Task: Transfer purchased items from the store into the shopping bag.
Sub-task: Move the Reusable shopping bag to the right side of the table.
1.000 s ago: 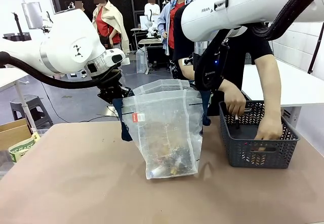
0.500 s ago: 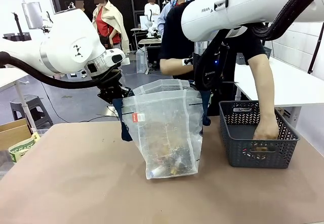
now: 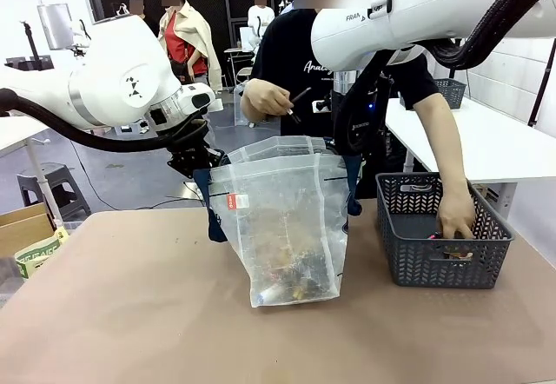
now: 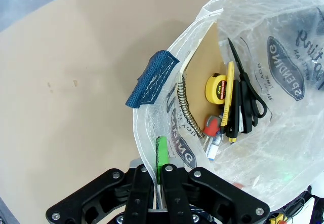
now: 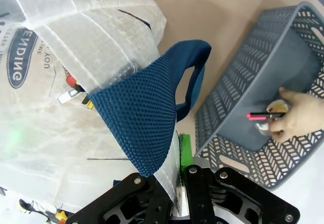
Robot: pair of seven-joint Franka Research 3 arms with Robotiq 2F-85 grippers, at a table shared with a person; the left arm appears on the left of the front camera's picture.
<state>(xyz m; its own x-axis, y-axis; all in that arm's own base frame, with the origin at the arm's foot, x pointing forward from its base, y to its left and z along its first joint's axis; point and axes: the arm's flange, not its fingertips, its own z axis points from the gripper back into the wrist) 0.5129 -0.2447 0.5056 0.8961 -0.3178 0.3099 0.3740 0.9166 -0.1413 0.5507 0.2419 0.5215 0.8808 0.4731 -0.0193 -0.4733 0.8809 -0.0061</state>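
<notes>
The shopping bag [image 3: 282, 228] stands open on the brown table, with several purchased items at its bottom. My left gripper [image 3: 202, 171] is shut on the bag's left rim, and my right gripper [image 3: 344, 168] is shut on its right rim. In the left wrist view my gripper [image 4: 158, 176] pinches the rim above a brown spiral notebook [image 4: 202, 72], a yellow tape measure [image 4: 215, 88] and scissors [image 4: 248, 95]. The right wrist view has my gripper [image 5: 178, 176] on the rim by a navy handle [image 5: 147, 117]. A person's hand [image 5: 296, 115] reaches into the store basket [image 3: 443, 258]. Their other hand [image 3: 268, 97] holds a dark pen-like item above the bag.
A cardboard box [image 3: 26, 232] and a stool [image 3: 61, 184] stand off the table's left side. A white table [image 3: 504, 145] lies behind the basket on the right. The brown tabletop [image 3: 130, 314] in front of the bag is bare.
One of the person's hands has come out of the basket with a dark item and risen up and left above the bag. The other hand stays in the basket. Both arms hold still.
</notes>
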